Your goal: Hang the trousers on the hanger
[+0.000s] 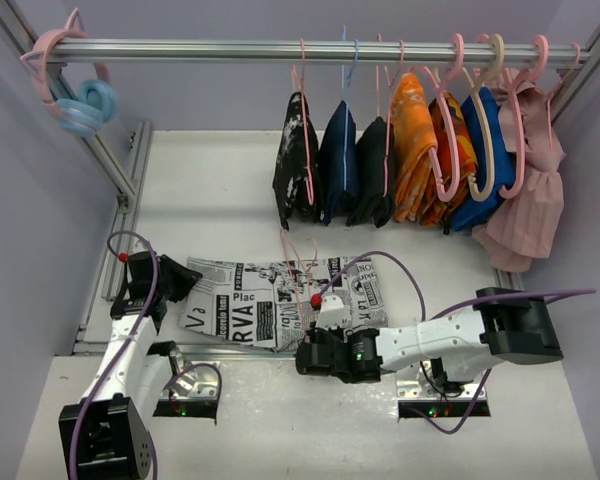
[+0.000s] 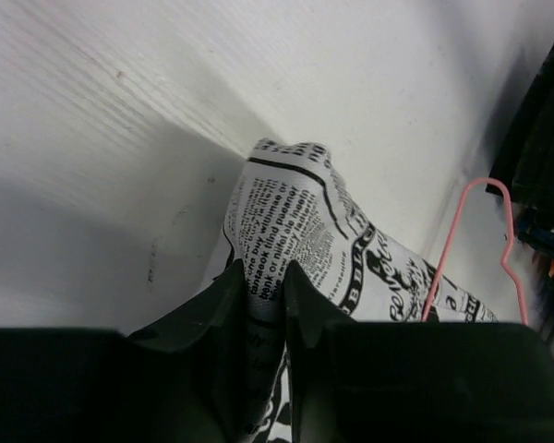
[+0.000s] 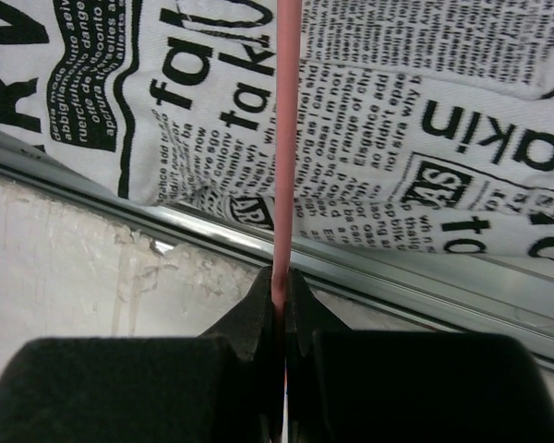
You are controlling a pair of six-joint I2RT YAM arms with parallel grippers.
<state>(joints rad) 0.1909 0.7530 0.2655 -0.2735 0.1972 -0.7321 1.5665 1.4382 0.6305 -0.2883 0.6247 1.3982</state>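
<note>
The newspaper-print trousers lie flat near the table's front edge. My left gripper is at their left end, shut on a raised fold of the cloth. In the left wrist view the printed fold stands pinched between my fingertips. The thin pale-pink hanger lies across the trousers' middle, hook toward the back. Its wire runs straight down over the trousers into my right gripper. That right gripper is shut on the wire at the front edge. The hanger also shows beyond the fold.
A metal rail across the back carries several hung garments on thicker hangers. A blue and pink object hangs at the rail's left end. An aluminium frame bar runs along the front edge under the trousers.
</note>
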